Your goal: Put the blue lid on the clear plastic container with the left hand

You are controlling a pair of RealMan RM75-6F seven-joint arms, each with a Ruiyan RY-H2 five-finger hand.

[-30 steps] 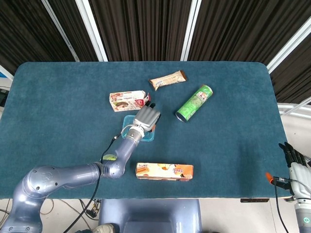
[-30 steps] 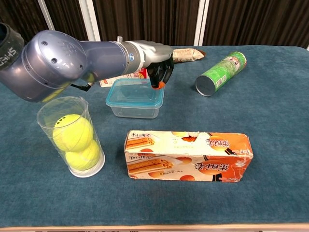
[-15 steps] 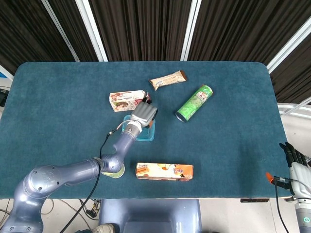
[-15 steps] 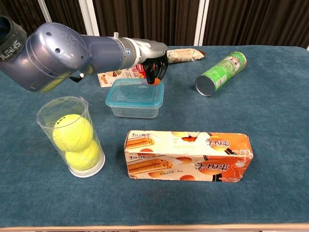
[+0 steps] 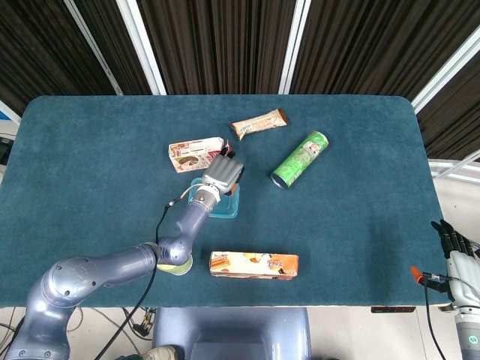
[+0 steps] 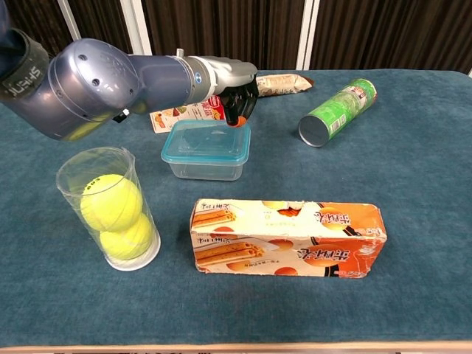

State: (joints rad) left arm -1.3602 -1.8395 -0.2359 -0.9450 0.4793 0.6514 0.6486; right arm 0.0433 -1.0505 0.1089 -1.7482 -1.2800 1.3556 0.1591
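Note:
The clear plastic container [image 6: 205, 168] stands in the middle of the table with the blue lid [image 6: 208, 139] lying flat on top of it. My left hand [image 6: 232, 88] hangs over the lid's far right corner, fingers curled downward, their tips at or just above the lid's rear rim. It holds nothing. From the head view the left hand [image 5: 221, 175] covers the far part of the lid [image 5: 223, 204]. My right hand [image 5: 459, 251] rests off the table's near right corner, fingers straight and empty.
A clear tube of tennis balls [image 6: 110, 206] stands near left of the container. An orange biscuit box [image 6: 287, 237] lies in front. A green chip can [image 6: 338, 110] lies to the right, a red-white carton [image 6: 181, 116] and a snack bar [image 6: 284, 84] behind.
My left hand has shifted slightly from the lid's right corner toward its far edge. The lid stays on the container. The right hand has not moved.

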